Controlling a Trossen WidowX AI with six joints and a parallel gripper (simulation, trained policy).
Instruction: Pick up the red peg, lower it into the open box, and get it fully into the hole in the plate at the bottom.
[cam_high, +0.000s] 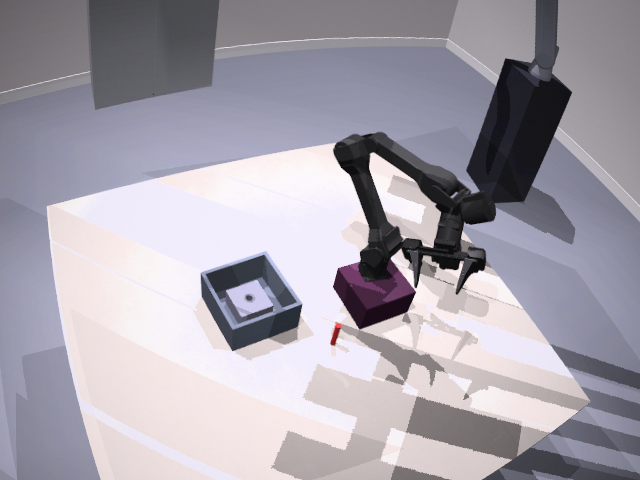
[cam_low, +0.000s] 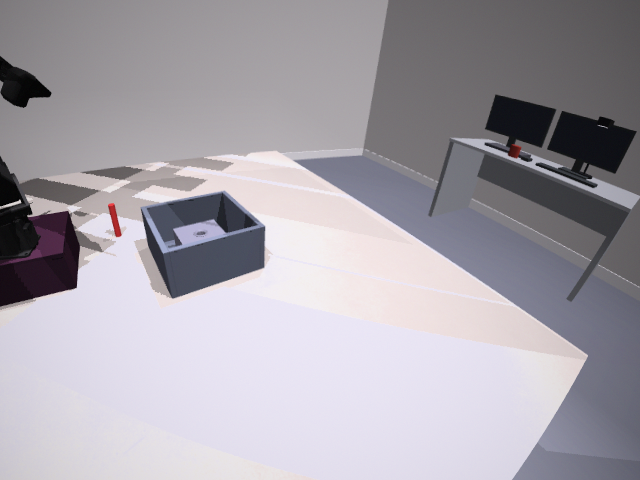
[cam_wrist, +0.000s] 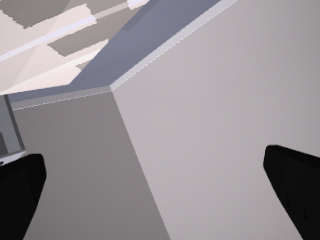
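Observation:
The red peg (cam_high: 335, 334) (cam_low: 114, 220) stands upright on the table, between the open box and the purple base block. The blue-grey open box (cam_high: 266, 330) (cam_low: 217, 265) holds a pale plate (cam_high: 239, 301) (cam_low: 187, 230) at its bottom, with a dark round hole (cam_high: 249, 297) (cam_low: 200, 233) in it; the hole is empty. My gripper (cam_high: 436, 290) (cam_wrist: 157, 161) is wide open with nothing between its fingers. It hangs high above the table on the far side of the purple block from the peg. The peg does not show in the wrist view.
The arm stands on a purple block (cam_high: 374, 299) (cam_low: 59, 263), close beside the peg. The table's edge (cam_high: 589, 400) lies to the right in the top view. A desk (cam_low: 547, 167) with two monitors and a red mug (cam_low: 514, 150) stands beyond the table.

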